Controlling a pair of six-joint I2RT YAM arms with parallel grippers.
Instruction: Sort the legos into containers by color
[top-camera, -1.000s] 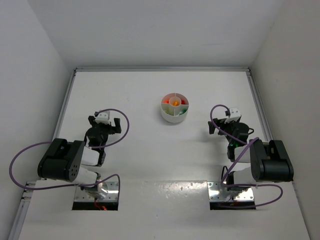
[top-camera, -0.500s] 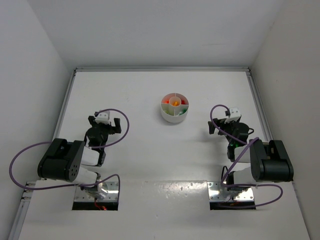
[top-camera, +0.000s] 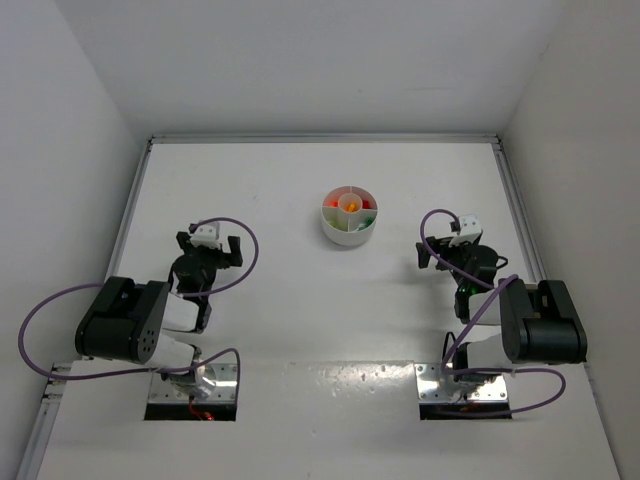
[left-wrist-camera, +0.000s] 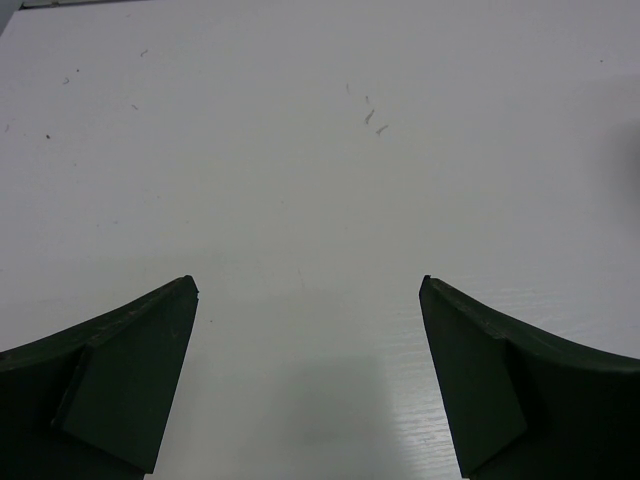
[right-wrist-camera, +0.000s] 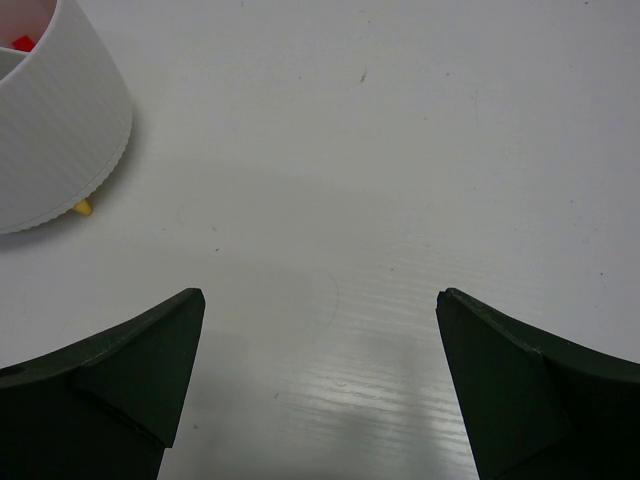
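Note:
The round white dish (top-camera: 349, 224) stands at the table's middle back, with inner walls and a central cup. Red, orange and green legos (top-camera: 349, 206) lie in its compartments. In the right wrist view the dish's ribbed wall (right-wrist-camera: 60, 140) fills the upper left, a red lego (right-wrist-camera: 22, 43) shows inside it, and a tiny yellow lego (right-wrist-camera: 83, 208) lies on the table against its base. My left gripper (top-camera: 207, 248) is open and empty over bare table (left-wrist-camera: 308, 290). My right gripper (top-camera: 447, 250) is open and empty, to the right of the dish (right-wrist-camera: 320, 296).
Raised rails run along the table's left (top-camera: 128, 215), back (top-camera: 320, 139) and right (top-camera: 515, 200) edges, with white walls beyond. Purple cables loop from both arms. Small dark specks (left-wrist-camera: 372, 117) mark the table ahead of the left gripper.

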